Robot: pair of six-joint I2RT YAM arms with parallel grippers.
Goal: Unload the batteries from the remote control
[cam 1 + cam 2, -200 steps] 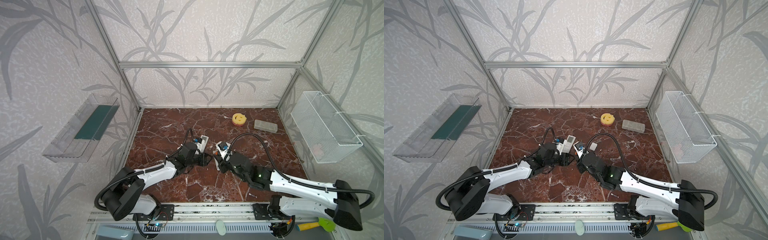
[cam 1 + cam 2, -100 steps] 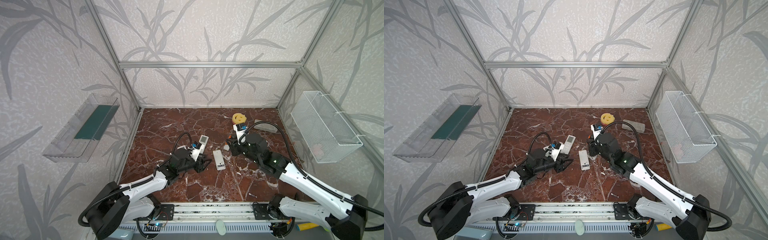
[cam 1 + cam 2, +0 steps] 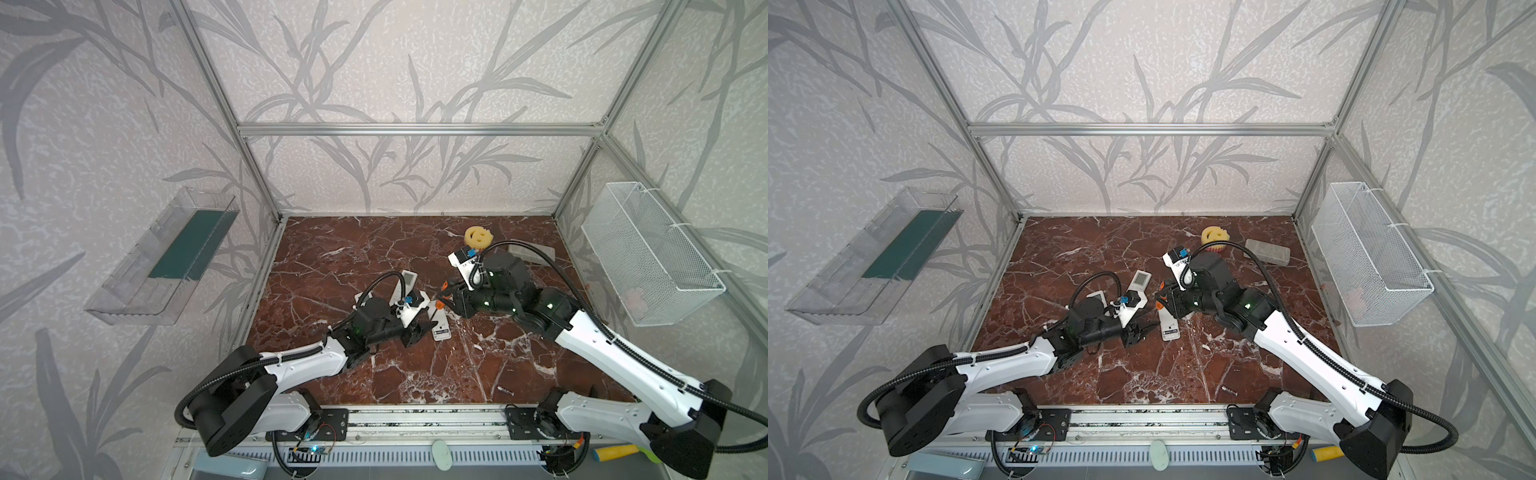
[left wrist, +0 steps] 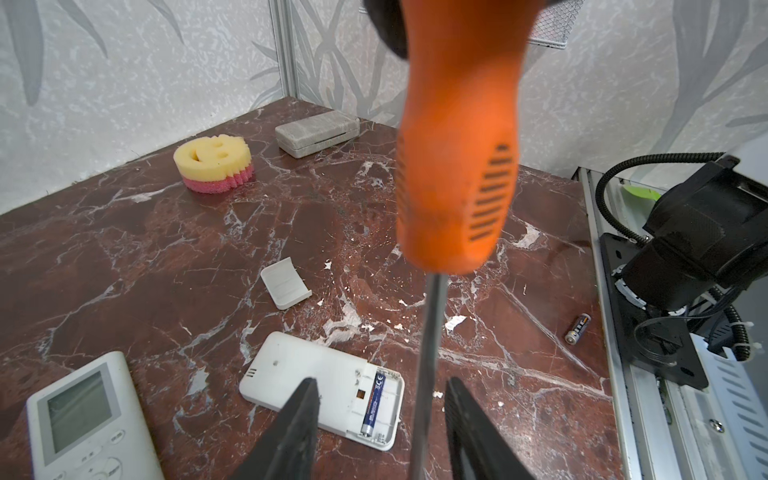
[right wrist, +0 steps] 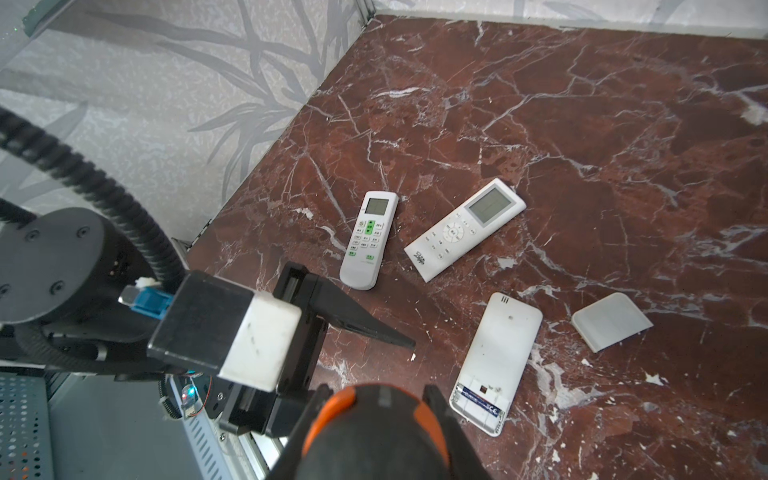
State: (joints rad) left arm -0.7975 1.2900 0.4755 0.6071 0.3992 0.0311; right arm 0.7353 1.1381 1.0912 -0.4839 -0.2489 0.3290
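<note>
Left wrist: battery (image 4: 372, 405) in remote (image 4: 291, 361) w/ "CE" mark.

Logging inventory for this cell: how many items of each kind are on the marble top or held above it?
Remotes: 3
Batteries: 2
Battery cover: 1
Sponge: 1
Grey block: 1
Screwdriver: 1
Total: 9
</note>
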